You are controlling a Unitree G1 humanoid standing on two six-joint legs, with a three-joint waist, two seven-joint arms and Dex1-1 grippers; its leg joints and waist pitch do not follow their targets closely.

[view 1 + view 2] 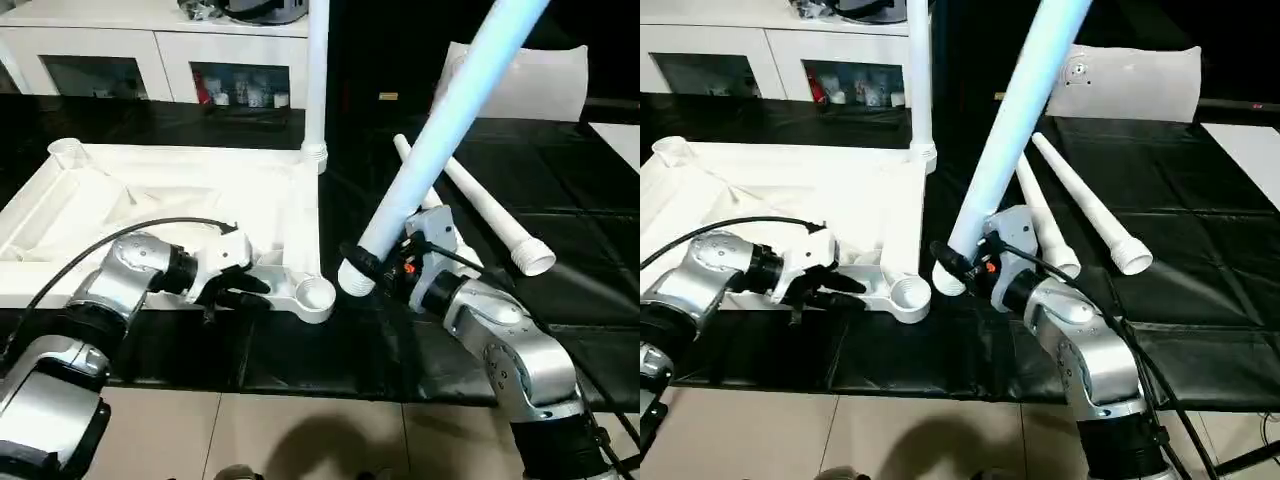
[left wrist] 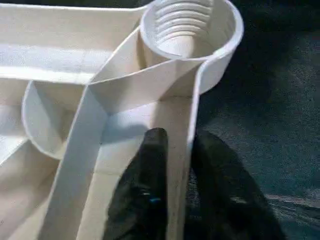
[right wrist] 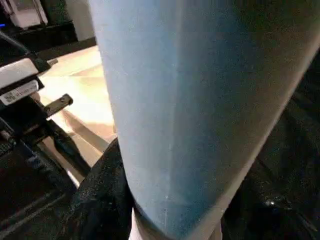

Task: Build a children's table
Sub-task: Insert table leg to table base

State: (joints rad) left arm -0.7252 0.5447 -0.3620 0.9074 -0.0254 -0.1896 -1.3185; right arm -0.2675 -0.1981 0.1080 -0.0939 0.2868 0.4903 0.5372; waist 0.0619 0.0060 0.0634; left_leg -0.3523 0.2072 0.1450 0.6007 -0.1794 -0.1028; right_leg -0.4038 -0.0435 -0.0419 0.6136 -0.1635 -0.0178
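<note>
Smooth white plastic tabletop (image 1: pixel 160 200) and legs (image 1: pixel 450 110) lie on a glossy black sheet (image 1: pixel 560 220); forearms are brushed silver metal.

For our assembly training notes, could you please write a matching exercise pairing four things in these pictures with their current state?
Things:
1. White plastic tabletop
2. Long white tapered leg in the right gripper
3. Near corner socket
4. White leg at the far corner

States:
A. Standing upright in a socket
B. Empty, threads showing
C. Tilted, held near its wide end
D. Lying ribbed underside up, wall pinched by the left gripper

Pairs: 1-D, 2-C, 3-B, 4-A
</note>
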